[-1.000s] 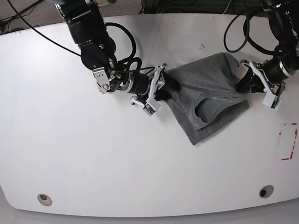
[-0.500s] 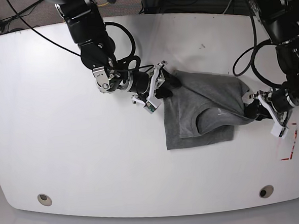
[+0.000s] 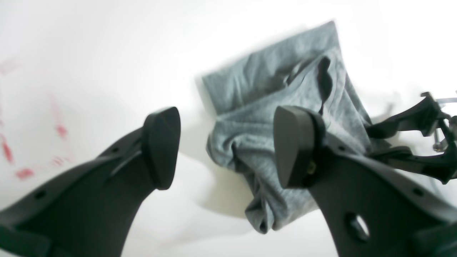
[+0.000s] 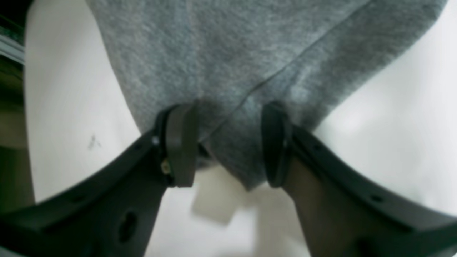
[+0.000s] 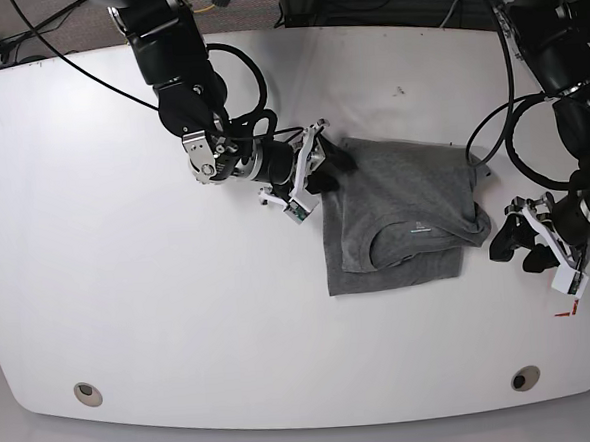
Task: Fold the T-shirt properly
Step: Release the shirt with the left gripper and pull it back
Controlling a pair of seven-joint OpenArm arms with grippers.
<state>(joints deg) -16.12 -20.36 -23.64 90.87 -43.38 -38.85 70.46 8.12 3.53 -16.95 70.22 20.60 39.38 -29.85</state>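
Observation:
The grey T-shirt (image 5: 400, 215) lies folded into a rough rectangle on the white table (image 5: 129, 291), collar on top. My right gripper (image 5: 324, 169) is at the shirt's upper left corner. In the right wrist view its fingers (image 4: 180, 142) stand apart on either side of a flat corner of the T-shirt (image 4: 232, 71). My left gripper (image 5: 512, 243) is open and empty, just right of the shirt and apart from it. In the left wrist view, the left gripper (image 3: 228, 148) has its jaws wide apart, with the T-shirt (image 3: 271, 89) beyond them.
Red tape marks (image 5: 571, 309) are on the table by the left gripper. Two round holes (image 5: 85, 392) (image 5: 525, 377) sit near the table's front edge. Cables hang behind the far edge. The right gripper (image 3: 410, 125) shows in the left wrist view.
My left gripper has let go of the shirt's right side and drawn back to the right and front. The shirt has settled flatter. The right gripper stays at its corner.

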